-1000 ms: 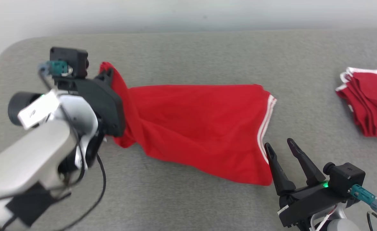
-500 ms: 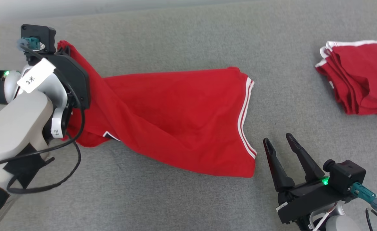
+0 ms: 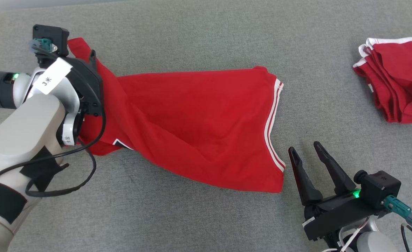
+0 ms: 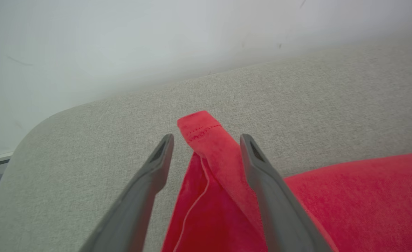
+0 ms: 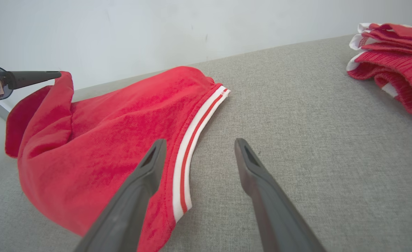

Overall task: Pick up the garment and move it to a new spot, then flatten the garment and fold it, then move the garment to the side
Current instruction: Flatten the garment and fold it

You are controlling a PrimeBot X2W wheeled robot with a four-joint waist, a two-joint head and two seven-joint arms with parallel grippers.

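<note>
The garment [image 3: 199, 126] is laid across the middle of the frame on the table [image 3: 199, 220], its upper-left corner flanked by the spread left pincer [image 4: 206, 137], while the right pincer [image 3: 304, 146] is held spread at lower right.

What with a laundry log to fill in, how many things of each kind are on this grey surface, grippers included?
Spread-out red garment: 1
Pile of folded red garments: 1, pieces inside cannot be counted
Grippers: 2, the left gripper and the right gripper, both open
Total: 4
</note>
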